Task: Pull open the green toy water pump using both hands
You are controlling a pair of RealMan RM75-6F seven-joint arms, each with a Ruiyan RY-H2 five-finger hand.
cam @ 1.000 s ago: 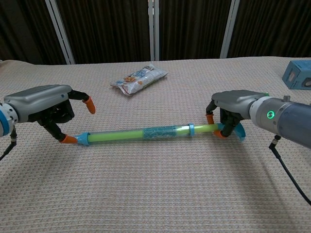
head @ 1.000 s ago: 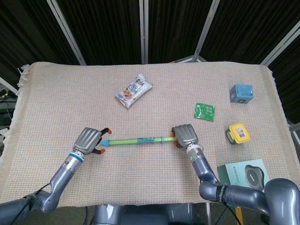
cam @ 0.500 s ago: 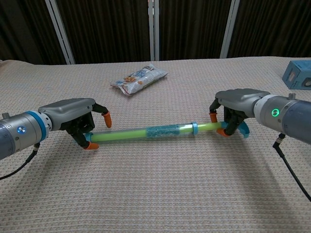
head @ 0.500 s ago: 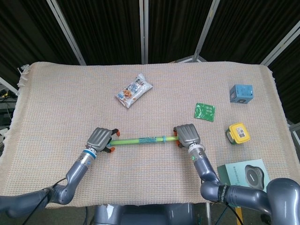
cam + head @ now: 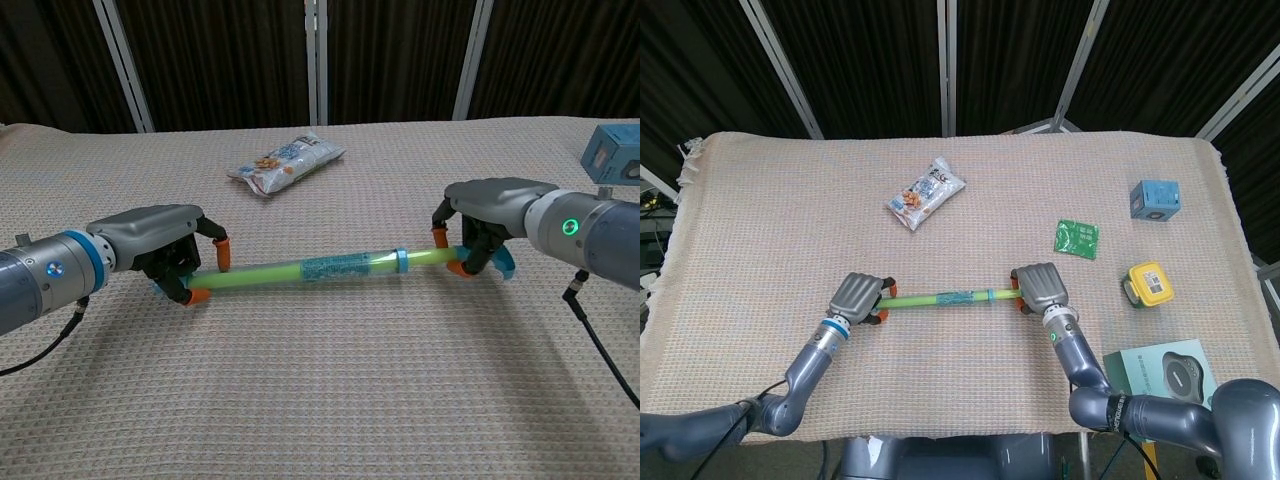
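The left hand (image 5: 165,258) has moved inward and now grasps the pump (image 5: 320,270) end — the right hand (image 5: 480,225) holds the handle; pump lies mid-desk (image 5: 760,200), ready for pulling.

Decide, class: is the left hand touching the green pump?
Touching. In the chest view the left hand has its fingers wrapped around the end of the pump, with no gap; the head view agrees.
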